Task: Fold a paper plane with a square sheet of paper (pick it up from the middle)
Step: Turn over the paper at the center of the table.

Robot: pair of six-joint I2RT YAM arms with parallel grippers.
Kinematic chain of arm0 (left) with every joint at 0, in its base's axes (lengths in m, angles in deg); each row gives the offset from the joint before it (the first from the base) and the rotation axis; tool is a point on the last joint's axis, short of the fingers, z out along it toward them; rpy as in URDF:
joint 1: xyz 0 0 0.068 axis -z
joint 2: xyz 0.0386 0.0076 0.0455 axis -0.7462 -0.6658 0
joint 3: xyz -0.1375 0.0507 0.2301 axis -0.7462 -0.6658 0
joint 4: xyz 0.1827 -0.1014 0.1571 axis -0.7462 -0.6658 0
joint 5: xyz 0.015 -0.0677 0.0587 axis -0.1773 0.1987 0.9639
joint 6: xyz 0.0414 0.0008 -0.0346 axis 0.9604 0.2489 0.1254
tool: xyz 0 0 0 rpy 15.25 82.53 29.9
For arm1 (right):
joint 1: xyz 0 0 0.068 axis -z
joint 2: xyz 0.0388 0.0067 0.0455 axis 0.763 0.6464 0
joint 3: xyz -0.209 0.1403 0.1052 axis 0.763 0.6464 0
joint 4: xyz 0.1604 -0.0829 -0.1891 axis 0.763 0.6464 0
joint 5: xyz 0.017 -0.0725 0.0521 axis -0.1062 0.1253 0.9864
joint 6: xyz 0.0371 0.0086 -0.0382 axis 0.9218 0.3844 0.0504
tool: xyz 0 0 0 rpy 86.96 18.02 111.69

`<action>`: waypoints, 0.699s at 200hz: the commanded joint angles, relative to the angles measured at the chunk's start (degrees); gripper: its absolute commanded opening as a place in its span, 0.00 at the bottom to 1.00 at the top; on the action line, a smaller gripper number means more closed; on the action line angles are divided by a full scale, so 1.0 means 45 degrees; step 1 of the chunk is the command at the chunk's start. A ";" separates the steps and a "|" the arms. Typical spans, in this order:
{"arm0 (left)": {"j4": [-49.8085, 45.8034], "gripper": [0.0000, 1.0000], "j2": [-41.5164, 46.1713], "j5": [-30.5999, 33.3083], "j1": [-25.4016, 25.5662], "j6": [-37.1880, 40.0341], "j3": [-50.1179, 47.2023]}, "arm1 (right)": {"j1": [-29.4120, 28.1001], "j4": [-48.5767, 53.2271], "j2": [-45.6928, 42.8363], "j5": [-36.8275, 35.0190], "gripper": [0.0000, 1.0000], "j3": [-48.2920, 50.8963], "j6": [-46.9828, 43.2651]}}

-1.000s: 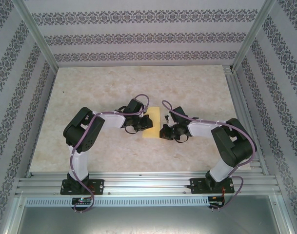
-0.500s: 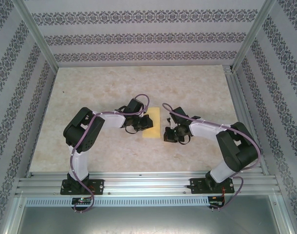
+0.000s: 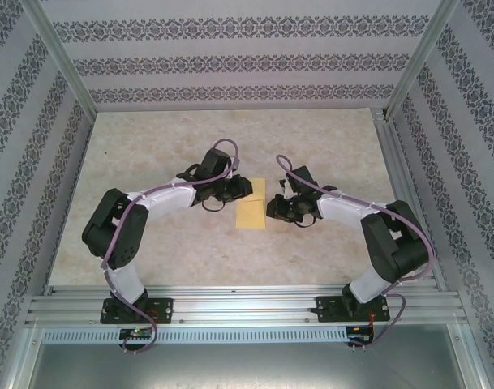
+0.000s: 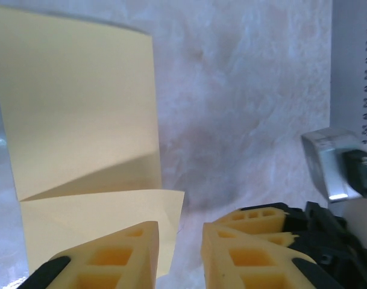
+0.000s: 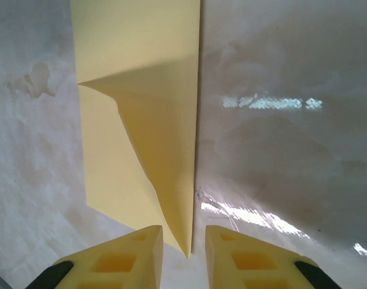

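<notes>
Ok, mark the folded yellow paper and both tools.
folded yellow paper (image 3: 251, 214): top view, near end.
left tool (image 4: 179, 232): left wrist view, gap between fingertips.
right tool (image 5: 183, 232): right wrist view, gap between fingertips.

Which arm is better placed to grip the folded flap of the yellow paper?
Right, probably. The right gripper has open jaws lined up with the pointed flap of the square sheet of paper. The left gripper hangs at the sheet's side edge, half over the table.

Left arm (image 3: 161, 194) and right arm (image 3: 348, 212) hold jaws ajar.
</notes>
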State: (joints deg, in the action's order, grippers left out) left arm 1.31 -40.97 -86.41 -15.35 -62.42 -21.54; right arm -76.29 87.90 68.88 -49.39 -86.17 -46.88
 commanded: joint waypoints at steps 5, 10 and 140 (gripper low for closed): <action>-0.0037 0.25 0.0014 0.0124 -0.0202 -0.0205 -0.0608 | 0.0064 -0.0848 0.0684 0.0509 0.28 -0.0580 0.0204; 0.0112 0.24 -0.0032 0.0020 -0.0188 -0.0292 -0.0715 | 0.0045 -0.0912 0.0818 0.0586 0.28 -0.0639 0.0182; 0.1293 0.18 -0.1951 -0.1110 -0.0183 -0.0824 -0.0764 | 0.0044 -0.1755 0.1721 0.1064 0.28 -0.0613 0.0512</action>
State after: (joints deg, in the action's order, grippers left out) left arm 5.44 -47.97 -90.46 -15.99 -65.52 -25.81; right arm -76.29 82.11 76.22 -45.37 -88.46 -45.61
